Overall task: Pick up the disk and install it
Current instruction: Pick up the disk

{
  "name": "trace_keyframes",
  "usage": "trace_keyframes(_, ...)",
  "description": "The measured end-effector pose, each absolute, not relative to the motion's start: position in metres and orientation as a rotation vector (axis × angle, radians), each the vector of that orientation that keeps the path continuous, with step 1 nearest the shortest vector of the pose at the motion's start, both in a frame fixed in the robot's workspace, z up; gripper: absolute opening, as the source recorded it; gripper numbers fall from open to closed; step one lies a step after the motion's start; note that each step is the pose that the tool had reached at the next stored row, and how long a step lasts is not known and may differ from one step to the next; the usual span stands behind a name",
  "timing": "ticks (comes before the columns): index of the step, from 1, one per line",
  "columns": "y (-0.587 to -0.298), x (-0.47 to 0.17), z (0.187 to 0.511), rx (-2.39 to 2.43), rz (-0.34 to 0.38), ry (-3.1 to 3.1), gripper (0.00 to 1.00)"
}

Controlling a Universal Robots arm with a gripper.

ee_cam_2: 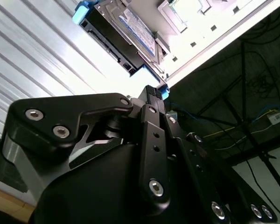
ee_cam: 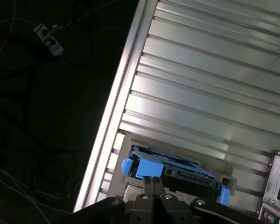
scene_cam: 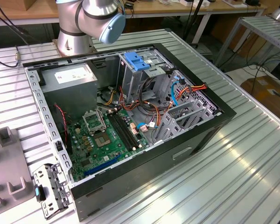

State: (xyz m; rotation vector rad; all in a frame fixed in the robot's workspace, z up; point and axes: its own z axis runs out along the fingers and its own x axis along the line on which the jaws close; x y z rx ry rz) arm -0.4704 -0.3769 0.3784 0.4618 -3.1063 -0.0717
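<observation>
Jaws closed, nothing between them. The gripper [ee_cam: 153, 181] is over the disk [ee_cam: 186, 176] and its blue rail [ee_cam: 133, 167]; whether it touches the disk cannot be told. The disk stands upright near the ribbed table's [ee_cam: 214, 93] edge. Risk: going down shut, it rams the rail and shoves the disk over that edge.

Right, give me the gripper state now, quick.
The gripper: shut, holding nothing, poised over the disk; whether it touches the disk cannot be told.
</observation>
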Motion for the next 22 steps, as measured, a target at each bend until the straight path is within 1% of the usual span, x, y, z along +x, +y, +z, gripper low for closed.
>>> trace_keyframes(10,-0.3770,-0.4704,0.3783,0.593,-0.072,-3.082,0.11)
trace_keyframes(22,-0.3770,-0.4704,0.3783,0.617,-0.072,-3.077,0.11)
